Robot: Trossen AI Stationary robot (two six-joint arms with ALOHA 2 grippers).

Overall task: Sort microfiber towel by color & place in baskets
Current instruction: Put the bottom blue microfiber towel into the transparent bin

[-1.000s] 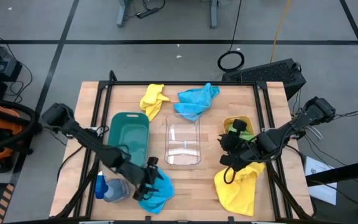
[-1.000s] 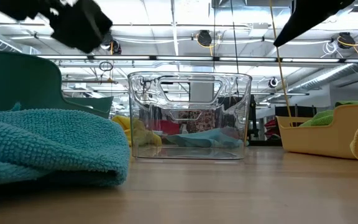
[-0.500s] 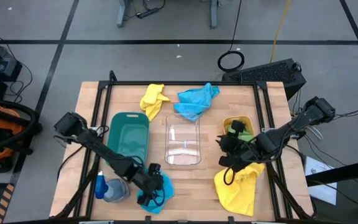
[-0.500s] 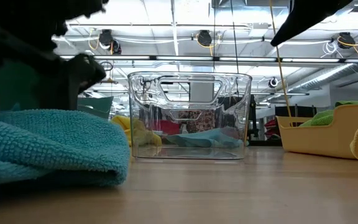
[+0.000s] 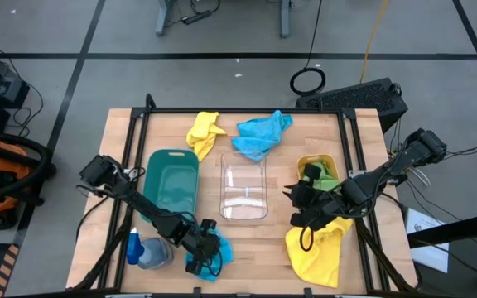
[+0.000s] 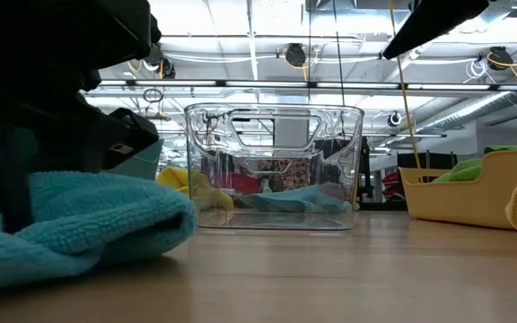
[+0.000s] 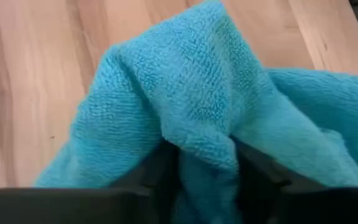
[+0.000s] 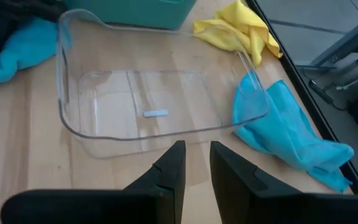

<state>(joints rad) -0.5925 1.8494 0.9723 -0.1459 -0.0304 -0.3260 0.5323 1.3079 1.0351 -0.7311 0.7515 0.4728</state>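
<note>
A blue towel [image 5: 215, 251] lies bunched near the table's near edge, right of a blue-capped spray bottle [image 5: 143, 251]. My left gripper [image 5: 203, 247] is down on it and shut on a fold; the towel also shows in the left wrist view [image 7: 185, 81] and the low view [image 6: 88, 224]. The dark green basket [image 5: 172, 184], the clear basket [image 5: 244, 189] and the orange-yellow basket [image 5: 325, 165] stand in a row. A green towel [image 5: 325, 178] lies in the orange-yellow basket. My right gripper [image 5: 299, 204] hovers between the clear and orange-yellow baskets, fingers nearly together and holding nothing [image 8: 196, 155]. My left gripper pinches a raised fold [image 7: 201, 146] of the blue towel between its two fingers [image 7: 253, 177]. The fingers slant down from the table's left. The cloth drapes to both sides of the fold, and its lower part [image 6: 133, 247] lies on the table.
A yellow towel [image 5: 315, 252] lies at the near right, below my right gripper. Another yellow towel [image 5: 204, 132] and another blue towel [image 5: 261, 132] lie at the far edge, behind the baskets. A black frame [image 5: 238, 111] borders the table.
My left gripper has gone down and toward the near edge onto the blue towel. The towel, which already lay bunched, is about the same size, now with the fingers on it.
</note>
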